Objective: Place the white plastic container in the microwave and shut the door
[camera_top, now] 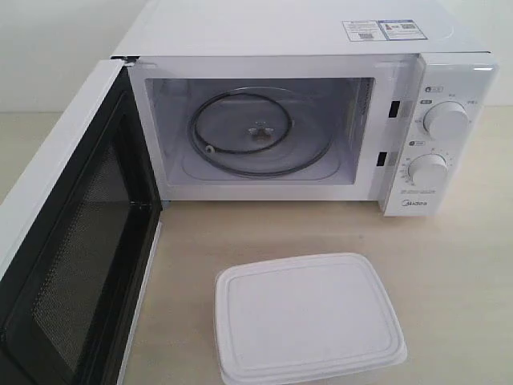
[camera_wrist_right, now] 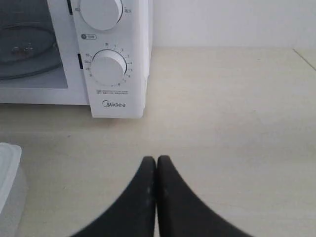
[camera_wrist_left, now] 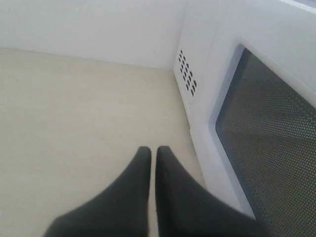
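In the exterior view the white boxy Midea countertop microwave [camera_top: 280,28] fills the upper part of the frame. Its white side-hinged door [camera_top: 72,265] with the black mesh inner face is swung fully out along the left edge. That leaves the cavity and its round glass turntable [camera_top: 256,132] clear, probably so the box can go straight in. The translucent white rectangular plastic container [camera_top: 309,321] sits at the lower centre of the frame, on the pale wooden table [camera_top: 473,273]. It is in front of the cavity and apart from it. It has rounded corners, and its flat rimmed lid looks fully seated. Neither arm shows in this view.

In the left wrist view the left gripper [camera_wrist_left: 153,150] hovers over bare table with its black fingers [camera_wrist_left: 133,182] drawn together to a thin slit, gripping nothing. Beside it stands the door's dark meshed window [camera_wrist_left: 276,148], and past that a white wall with vent holes [camera_wrist_left: 186,74]. I take this to be the microwave's side, though the soft picture leaves it uncertain. The gripper is on the outer side of the door, which would suit a later push to close it.

In the right wrist view the right gripper [camera_wrist_right: 156,160] has its tips pressed together and is empty. It hangs above the table facing the two round white dials [camera_wrist_right: 107,66], and a corner of the container is just in view.
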Robot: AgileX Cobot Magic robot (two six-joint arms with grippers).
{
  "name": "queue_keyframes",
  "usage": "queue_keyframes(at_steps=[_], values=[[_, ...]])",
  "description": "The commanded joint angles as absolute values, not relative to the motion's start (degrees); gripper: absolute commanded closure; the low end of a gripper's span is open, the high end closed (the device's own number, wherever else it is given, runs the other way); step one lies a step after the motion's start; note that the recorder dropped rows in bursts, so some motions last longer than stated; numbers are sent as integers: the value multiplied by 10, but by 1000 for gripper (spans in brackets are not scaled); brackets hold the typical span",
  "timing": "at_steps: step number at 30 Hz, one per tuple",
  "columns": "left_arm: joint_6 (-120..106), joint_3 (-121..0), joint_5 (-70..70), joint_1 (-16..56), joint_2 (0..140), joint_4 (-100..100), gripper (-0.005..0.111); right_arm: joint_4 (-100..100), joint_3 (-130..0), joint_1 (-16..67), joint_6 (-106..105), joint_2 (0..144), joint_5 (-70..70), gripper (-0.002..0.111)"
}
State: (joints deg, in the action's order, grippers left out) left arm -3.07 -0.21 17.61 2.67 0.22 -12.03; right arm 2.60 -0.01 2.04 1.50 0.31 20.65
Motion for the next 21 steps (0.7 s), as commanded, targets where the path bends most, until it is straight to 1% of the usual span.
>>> queue_keyframes(at_steps=[1, 8, 13, 16, 19, 21], values=[[-29, 0, 175, 25, 0, -126, 102, 32, 0, 17, 13, 0, 204, 109], [-29, 0, 173, 25, 0, -126, 102, 32, 0, 17, 13, 0, 192, 109], [-29, 0, 173, 25, 0, -126, 102, 32, 0, 17, 13, 0, 138, 109], [-29, 0, 173, 25, 0, -126, 102, 32, 0, 17, 13, 0, 40, 109], [-29, 0, 173, 25, 0, -126, 102, 32, 0, 17, 13, 0, -108, 109], [-29, 0, 173, 25, 0, -126, 102, 33, 0, 17, 9, 0, -136, 109]])
